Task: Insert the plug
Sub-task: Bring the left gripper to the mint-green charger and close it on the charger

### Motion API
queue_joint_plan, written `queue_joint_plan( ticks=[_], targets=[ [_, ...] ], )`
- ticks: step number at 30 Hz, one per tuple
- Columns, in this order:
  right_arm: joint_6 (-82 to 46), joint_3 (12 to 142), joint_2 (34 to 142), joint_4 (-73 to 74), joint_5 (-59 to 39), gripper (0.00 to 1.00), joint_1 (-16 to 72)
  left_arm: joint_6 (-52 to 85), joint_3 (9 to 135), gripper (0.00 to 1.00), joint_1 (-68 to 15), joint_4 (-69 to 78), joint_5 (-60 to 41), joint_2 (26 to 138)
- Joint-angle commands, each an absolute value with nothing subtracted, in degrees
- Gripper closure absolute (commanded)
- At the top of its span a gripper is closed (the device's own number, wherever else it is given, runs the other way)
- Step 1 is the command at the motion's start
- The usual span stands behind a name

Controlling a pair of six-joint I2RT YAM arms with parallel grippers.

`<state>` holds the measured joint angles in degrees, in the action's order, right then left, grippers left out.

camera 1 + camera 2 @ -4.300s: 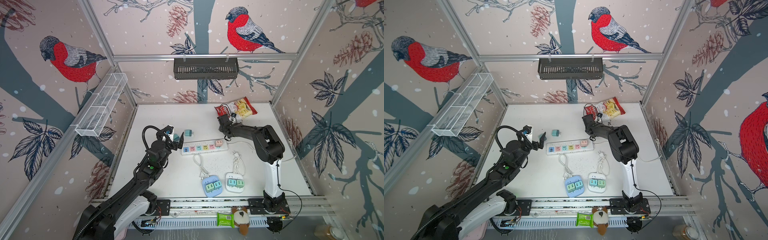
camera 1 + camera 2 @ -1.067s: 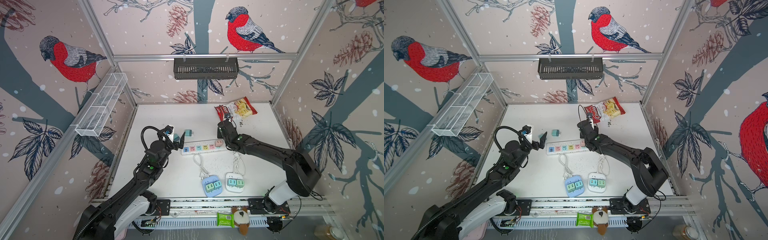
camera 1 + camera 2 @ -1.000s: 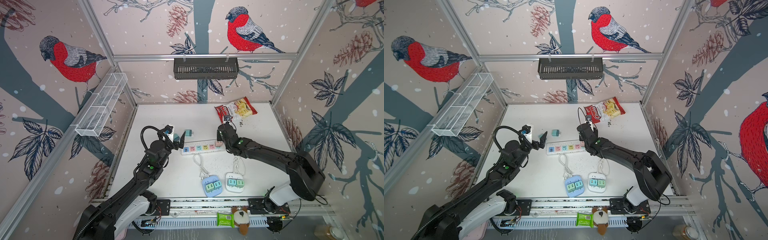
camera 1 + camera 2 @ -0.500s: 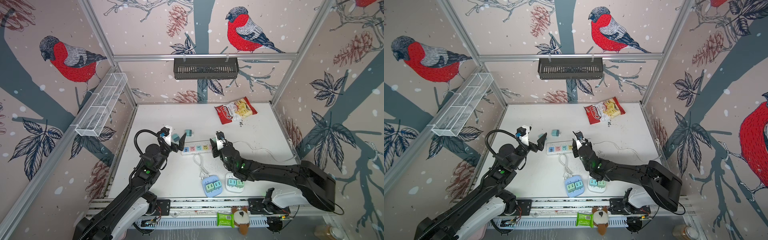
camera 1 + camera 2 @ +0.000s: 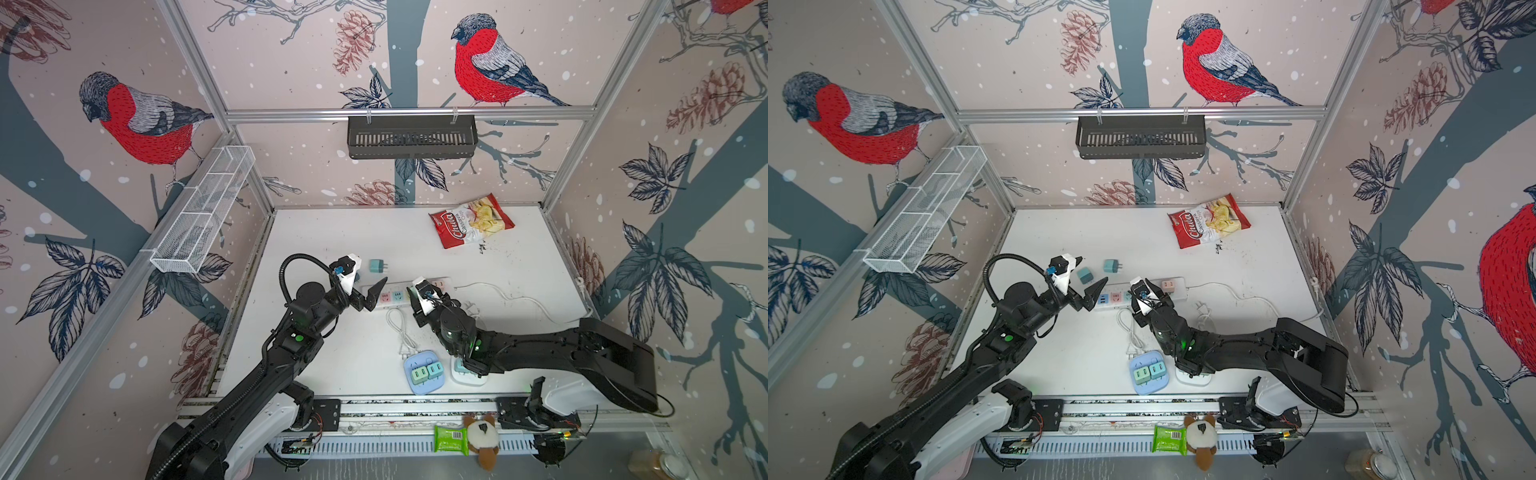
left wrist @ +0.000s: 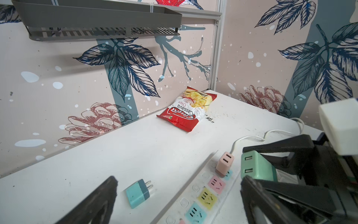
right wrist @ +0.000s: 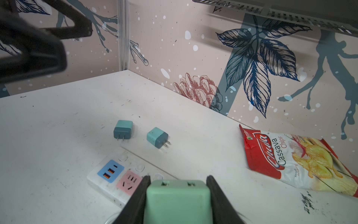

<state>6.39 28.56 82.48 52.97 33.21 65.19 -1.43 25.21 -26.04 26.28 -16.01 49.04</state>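
Right gripper [image 7: 177, 180] clamped on green plug [image 7: 177, 201], over power strip [image 7: 93, 178]. In a top view, free sockets lay toward 9 o'clock, pink adapter [image 5: 439, 285] at 3. Prongs hidden: best square them over slots, press straight down. Left gripper [image 5: 1097, 296] gaped wide, could brace strip.

Both top views high, looking down on whole table [image 5: 332, 232], wrist views low, close, sharing power strip [image 6: 201, 180]

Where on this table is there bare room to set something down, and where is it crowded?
Bare: the table's back strip from the left wall to the chip bag, and the front left beside the blue socket block. Crowded: round the power strip, with left tool, right tool, loose adapters, cords.
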Motion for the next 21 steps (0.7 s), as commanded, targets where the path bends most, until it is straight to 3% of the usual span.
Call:
queue_joint_plan(
  ticks=[1, 21],
  targets=[
    [10.73, 26.05, 80.39, 64.39, 29.48, 1.00, 64.57, -0.35, 26.57, 0.03, -25.97, 26.51, -20.15, 49.90],
    [25.72, 20.10, 75.18, 69.32, 18.81, 1.00, 64.64, -0.93, 30.28, 0.07, -26.01, 23.88, -35.50, 54.66]
  ],
)
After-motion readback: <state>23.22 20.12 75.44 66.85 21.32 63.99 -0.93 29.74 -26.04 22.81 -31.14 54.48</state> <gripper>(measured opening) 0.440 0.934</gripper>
